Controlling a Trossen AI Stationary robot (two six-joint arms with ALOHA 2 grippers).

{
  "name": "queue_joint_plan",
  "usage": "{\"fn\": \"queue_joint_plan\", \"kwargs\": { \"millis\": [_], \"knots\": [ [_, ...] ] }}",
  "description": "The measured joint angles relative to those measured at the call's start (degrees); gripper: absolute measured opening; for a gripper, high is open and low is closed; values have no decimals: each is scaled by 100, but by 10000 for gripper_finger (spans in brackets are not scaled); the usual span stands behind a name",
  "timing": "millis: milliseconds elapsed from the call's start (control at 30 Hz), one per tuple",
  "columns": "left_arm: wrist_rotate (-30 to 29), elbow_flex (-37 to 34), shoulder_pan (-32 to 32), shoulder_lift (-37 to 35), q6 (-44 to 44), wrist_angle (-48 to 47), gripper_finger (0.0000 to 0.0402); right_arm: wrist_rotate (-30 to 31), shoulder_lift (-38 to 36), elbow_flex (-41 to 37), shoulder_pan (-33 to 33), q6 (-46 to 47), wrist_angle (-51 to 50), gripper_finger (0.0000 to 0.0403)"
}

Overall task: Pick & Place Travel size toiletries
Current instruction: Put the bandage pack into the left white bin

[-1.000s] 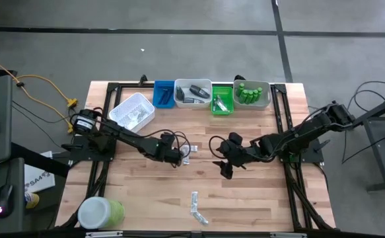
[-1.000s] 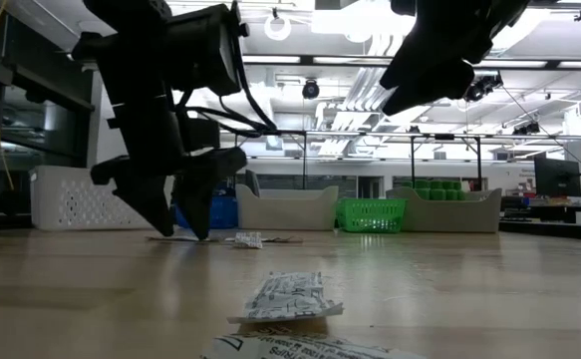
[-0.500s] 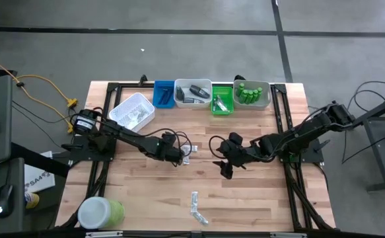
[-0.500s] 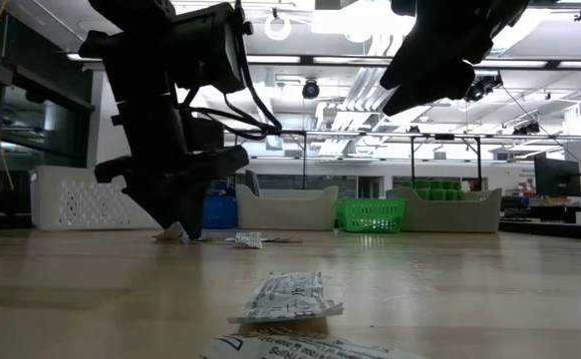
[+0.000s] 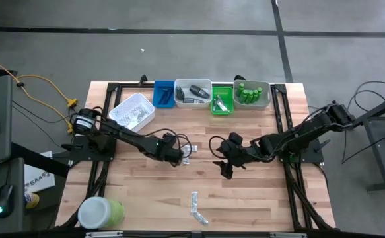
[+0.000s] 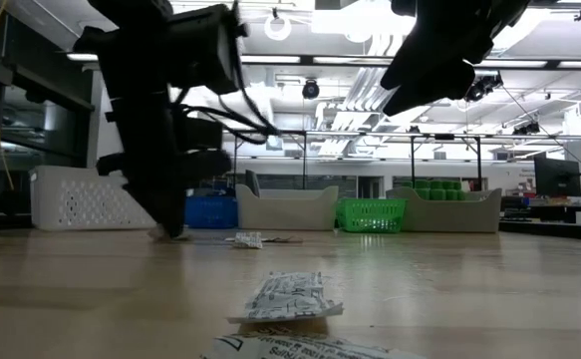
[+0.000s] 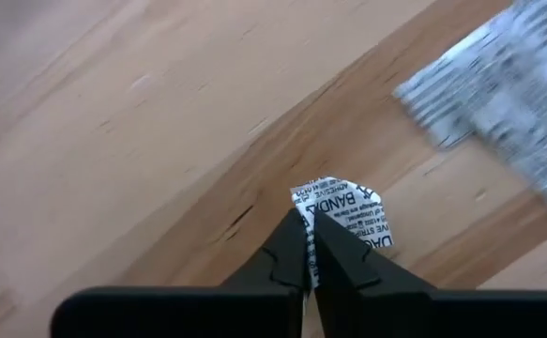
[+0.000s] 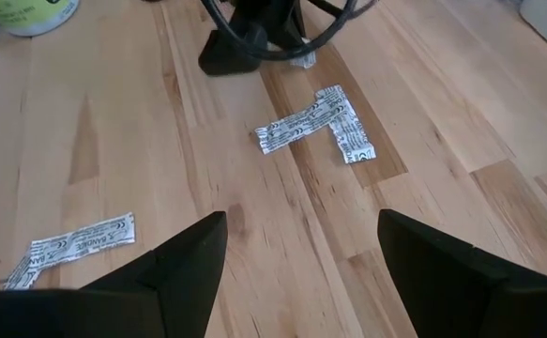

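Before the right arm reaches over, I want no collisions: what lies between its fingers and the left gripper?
Two sachets in an L on the wood, shown in the right wrist view. Beyond them the left gripper is shut on another sachet.

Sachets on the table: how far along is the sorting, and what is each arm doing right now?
Done: the white basket, blue tray, grey tray, green tray and bottle tray already hold items. In hand: the left gripper has its jaws shut on a bandage sachet at the tabletop. The right gripper hangs open above the table. Left: two crossed sachets beside it and a sachet pair near the front edge.
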Motion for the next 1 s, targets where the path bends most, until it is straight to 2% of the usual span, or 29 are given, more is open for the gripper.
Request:
{"fn": "queue_joint_plan", "kwargs": {
  "millis": [133, 333, 500, 567, 633, 833, 1000],
  "knots": [
    [57, -48, 5, -440, 153, -477, 4, 5, 0, 0, 0, 0, -22, 270],
    [-476, -22, 5, -1398, 229, -1124, 3, 18, 2, 0, -2, 1, -15, 270],
    [-1224, -2, 11, -2179, 521, -1579, 2, 44, 2, 0, -2, -1, 11, 270],
    [-1630, -4, 148, -2387, 319, -2136, 2, 73, 2, 0, -2, -1, 21, 270],
    [-1796, -4, 325, -2555, -85, -2586, 1, 92, 2, 0, -2, -1, 19, 270],
    [-2130, -5, 1005, -2572, -518, -3486, 1, 109, 2, 0, -2, 27, 64, 270],
    [-2168, 2, 1636, -2280, -331, -3519, 1, 110, 4, 0, -2, 78, 60, 270]
  ]
}}
